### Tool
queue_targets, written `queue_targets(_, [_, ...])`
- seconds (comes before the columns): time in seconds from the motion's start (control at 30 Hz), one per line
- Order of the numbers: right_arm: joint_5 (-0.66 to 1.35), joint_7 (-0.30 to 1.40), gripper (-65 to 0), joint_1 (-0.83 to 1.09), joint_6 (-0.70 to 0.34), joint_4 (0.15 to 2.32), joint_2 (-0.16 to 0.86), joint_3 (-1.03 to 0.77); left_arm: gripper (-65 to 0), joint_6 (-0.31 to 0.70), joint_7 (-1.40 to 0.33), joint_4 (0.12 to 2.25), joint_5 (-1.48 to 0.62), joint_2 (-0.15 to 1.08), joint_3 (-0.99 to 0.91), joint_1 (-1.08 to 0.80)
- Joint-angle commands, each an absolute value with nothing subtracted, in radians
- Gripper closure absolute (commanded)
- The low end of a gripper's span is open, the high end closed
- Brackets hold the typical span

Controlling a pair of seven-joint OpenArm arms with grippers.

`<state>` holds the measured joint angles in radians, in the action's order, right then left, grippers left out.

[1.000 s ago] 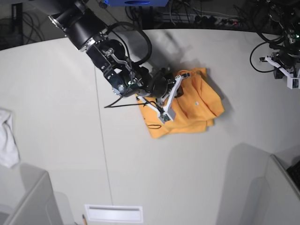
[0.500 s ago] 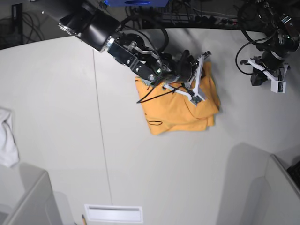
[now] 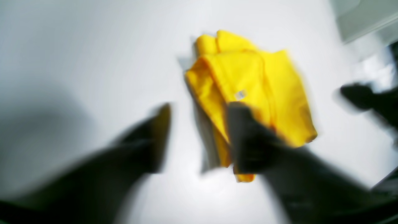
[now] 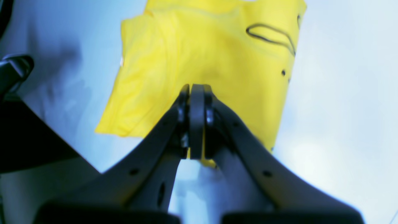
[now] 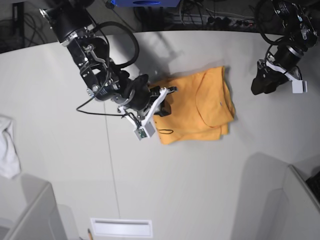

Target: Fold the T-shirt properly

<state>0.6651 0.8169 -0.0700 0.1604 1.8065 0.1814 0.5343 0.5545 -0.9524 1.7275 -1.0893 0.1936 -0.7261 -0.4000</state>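
The yellow-orange T-shirt [image 5: 200, 107] lies folded in a rough rectangle on the white table [image 5: 175, 175]. Thin black script shows near its front left edge [image 5: 165, 131] and in the right wrist view [image 4: 270, 34]. My right gripper [image 5: 162, 102] hovers over the shirt's left edge, its jaws pressed together with nothing between them [image 4: 196, 90]. My left gripper [image 5: 258, 86] is to the right of the shirt, apart from it. In the blurred left wrist view it is open [image 3: 199, 130], with the shirt [image 3: 258, 87] lying beyond its fingers.
A small white cloth [image 5: 7, 147] lies at the table's left edge. Grey boxes stand at the front left [image 5: 25, 210] and front right [image 5: 280, 200]. A white slotted plate [image 5: 121, 227] lies at the front. Cables run along the back edge.
My right gripper swung over to the shirt's far right side and has come back to its left edge. My left arm has moved left, closer to the shirt.
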Motion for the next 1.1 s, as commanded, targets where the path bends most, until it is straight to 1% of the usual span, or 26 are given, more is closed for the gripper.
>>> queue_targets(0.0, [0.674, 0.797, 0.0, -0.084, 0.153, 1.825, 0.179, 0.53, -45.1, 0.561, -0.938, 1.709, -1.127, 0.206, -0.731, -0.397])
queue_targets(0.03, [0.674, 0.797, 0.0, -0.076, 0.153, 1.825, 0.179, 0.53, -52.5, 0.561, -0.938, 1.681, -1.145, 0.206, -0.73, -0.384])
queue_targets(0.07, [0.674, 0.797, 0.0, -0.073, 0.153, 1.825, 0.179, 0.53, -57.4, 0.561, -0.938, 1.658, -1.155, 0.206, -0.719, -0.375])
queue_targets(0.1, [0.674, 0.797, 0.0, -0.073, 0.153, 1.825, 0.179, 0.533, -61.1, 0.561, -0.938, 1.638, -1.156, 0.209, -0.696, -0.366])
queue_targets(0.13, [0.674, 0.797, 0.0, -0.073, 0.153, 1.825, 0.179, 0.536, -62.9, 0.561, -0.938, 1.623, -1.155, 0.211, -0.671, -0.363])
queue_targets(0.4, [0.674, 0.799, 0.0, -0.073, 0.153, 1.825, 0.18, 0.538, -63.2, 0.555, -0.931, 1.489, -1.155, 0.205, -0.498, -0.246])
queue_targets(0.47, [0.674, 0.828, 0.0, -0.073, 0.153, 1.825, 0.18, 0.53, -63.2, 0.549, -0.931, 1.442, -1.155, 0.205, -0.469, -0.22])
queue_targets(0.6, [0.673, 0.848, 0.0, -0.071, 0.153, 1.853, 0.193, 0.507, -63.2, 0.446, -0.931, 1.399, -1.155, 0.205, -0.423, -0.199])
queue_targets(0.73, [0.674, 0.848, 0.0, -0.048, 0.153, 1.893, 0.202, 0.444, -62.5, 0.375, -0.932, 1.392, -1.153, 0.213, -0.357, -0.163])
queue_targets(0.77, [0.674, 0.848, 0.0, -0.036, 0.153, 1.893, 0.203, 0.418, -60.4, 0.348, -0.935, 1.392, -1.153, 0.214, -0.337, -0.153])
queue_targets(0.83, [0.674, 0.848, 0.0, -0.015, 0.15, 1.893, 0.203, 0.36, -50.5, 0.297, -0.937, 1.392, -1.153, 0.229, -0.298, -0.134])
queue_targets(0.9, [0.674, 0.846, 0.0, 0.016, 0.15, 1.893, 0.203, 0.305, -35.1, 0.262, -0.937, 1.395, -1.153, 0.268, -0.232, -0.116])
queue_targets(1.0, [0.674, 0.845, 0.0, 0.058, 0.147, 1.893, 0.205, 0.226, -9.5, 0.209, -0.937, 1.399, -1.153, 0.348, -0.125, -0.076])
queue_targets(1.03, [0.674, 0.845, 0.0, 0.065, 0.147, 1.893, 0.211, 0.205, -2.8, 0.191, -0.937, 1.392, -1.152, 0.369, -0.09, -0.059])
queue_targets(1.07, [0.674, 0.842, 0.0, 0.074, 0.147, 1.894, 0.223, 0.186, 0.0, 0.17, -0.937, 1.391, -1.148, 0.394, -0.044, -0.031])
